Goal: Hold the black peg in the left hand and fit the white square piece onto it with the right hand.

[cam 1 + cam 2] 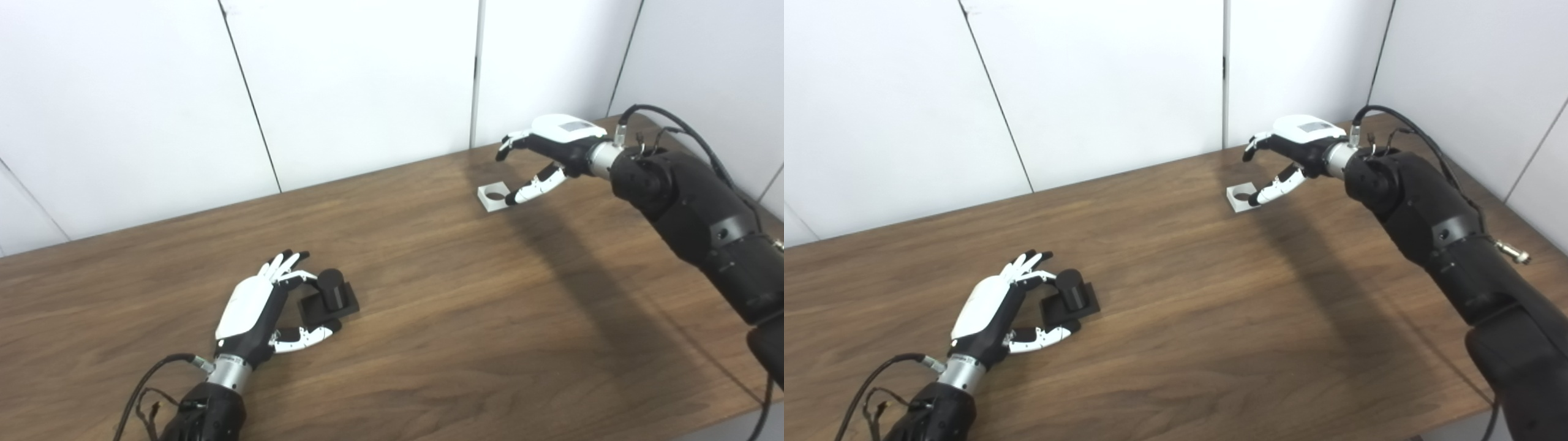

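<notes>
Left eye view: the left hand (254, 312) lies beside the peg (331, 293), thumb and index finger already closed around it. The peg stands on the table (429, 306). Far off, the right hand (545, 153) hovers open over the square (493, 197), thumb low near its edge.

Right eye view: same layout (slightly shifted). Whether the thumb touches the square is unclear, and its far corner is hidden.

Left hand (995, 312) cups black peg (1070, 293); right hand (1289, 153) open above white square piece (1240, 197).
</notes>
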Robot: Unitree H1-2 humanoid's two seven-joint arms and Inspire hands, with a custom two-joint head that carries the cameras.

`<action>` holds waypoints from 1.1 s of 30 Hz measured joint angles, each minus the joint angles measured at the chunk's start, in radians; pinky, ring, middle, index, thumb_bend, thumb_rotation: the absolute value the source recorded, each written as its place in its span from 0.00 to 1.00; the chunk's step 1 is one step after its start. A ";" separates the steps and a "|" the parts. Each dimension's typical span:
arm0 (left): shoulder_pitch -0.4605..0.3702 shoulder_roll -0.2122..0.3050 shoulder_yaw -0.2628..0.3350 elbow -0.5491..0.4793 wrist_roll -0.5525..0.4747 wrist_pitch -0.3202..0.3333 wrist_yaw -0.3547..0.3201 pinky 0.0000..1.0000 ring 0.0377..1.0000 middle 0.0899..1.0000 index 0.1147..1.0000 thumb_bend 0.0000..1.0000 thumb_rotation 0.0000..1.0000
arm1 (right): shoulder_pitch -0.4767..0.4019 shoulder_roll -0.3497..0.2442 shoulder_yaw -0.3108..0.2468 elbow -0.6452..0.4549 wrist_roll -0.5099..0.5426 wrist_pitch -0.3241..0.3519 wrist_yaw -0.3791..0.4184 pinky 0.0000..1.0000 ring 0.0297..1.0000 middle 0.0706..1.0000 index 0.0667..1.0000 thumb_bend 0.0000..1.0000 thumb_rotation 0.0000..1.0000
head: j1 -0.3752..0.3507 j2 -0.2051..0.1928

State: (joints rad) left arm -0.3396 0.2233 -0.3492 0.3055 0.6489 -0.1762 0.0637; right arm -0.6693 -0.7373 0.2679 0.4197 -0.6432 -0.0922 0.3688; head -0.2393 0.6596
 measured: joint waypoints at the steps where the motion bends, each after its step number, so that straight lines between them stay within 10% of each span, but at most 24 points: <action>1: 0.000 0.000 0.000 0.000 0.000 0.000 0.000 1.00 1.00 0.95 0.57 0.80 0.28 | -0.002 0.002 0.003 0.006 -0.003 0.000 0.002 0.89 0.93 0.92 0.80 0.73 0.51 | 0.002 0.000; 33: 0.010 0.001 0.004 -0.012 0.000 0.000 -0.002 1.00 1.00 0.95 0.57 0.80 0.27 | -0.087 0.073 0.064 0.245 -0.047 -0.038 -0.036 0.87 0.92 0.91 0.83 0.77 0.58 | 0.034 0.005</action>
State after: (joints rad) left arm -0.3299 0.2248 -0.3454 0.2931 0.6492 -0.1764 0.0619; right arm -0.7566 -0.6644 0.3321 0.6642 -0.6906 -0.1298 0.3331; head -0.2056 0.6642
